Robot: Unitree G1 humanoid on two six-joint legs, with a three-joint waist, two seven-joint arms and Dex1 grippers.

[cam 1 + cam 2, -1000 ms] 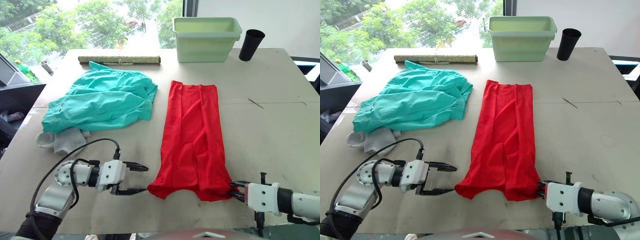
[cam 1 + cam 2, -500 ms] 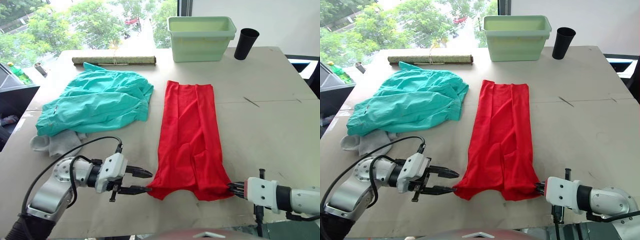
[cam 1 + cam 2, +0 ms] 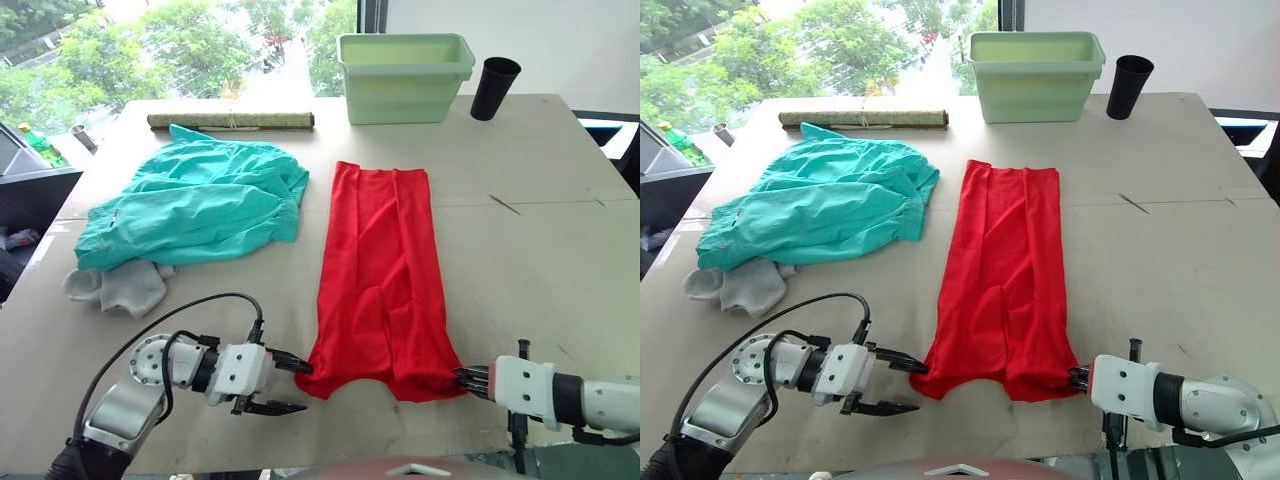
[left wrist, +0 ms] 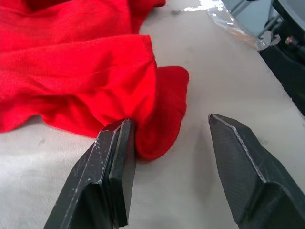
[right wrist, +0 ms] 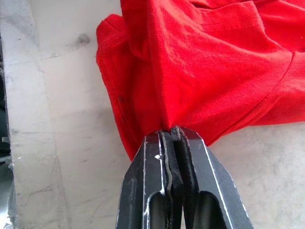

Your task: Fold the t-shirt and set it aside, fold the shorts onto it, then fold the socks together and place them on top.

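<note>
Beige table (image 3: 540, 240), window (image 3: 150, 45) with daylit trees at 11 o'clock, white wall (image 3: 560, 40) at 1 o'clock

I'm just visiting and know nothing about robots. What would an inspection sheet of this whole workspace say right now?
Surface: pale table, scuffed.
Job's things: red t-shirt folded into a long strip; teal shorts crumpled; grey socks beside the shorts, partly under them.
Clutter: green tub, black cup, rolled mat along the far edge.
Grippers: left gripper open around the shirt's near corner; right gripper shut on the other near corner.
Cables: black cable looping over the left arm.
Surroundings: window with trees, white wall.
</note>
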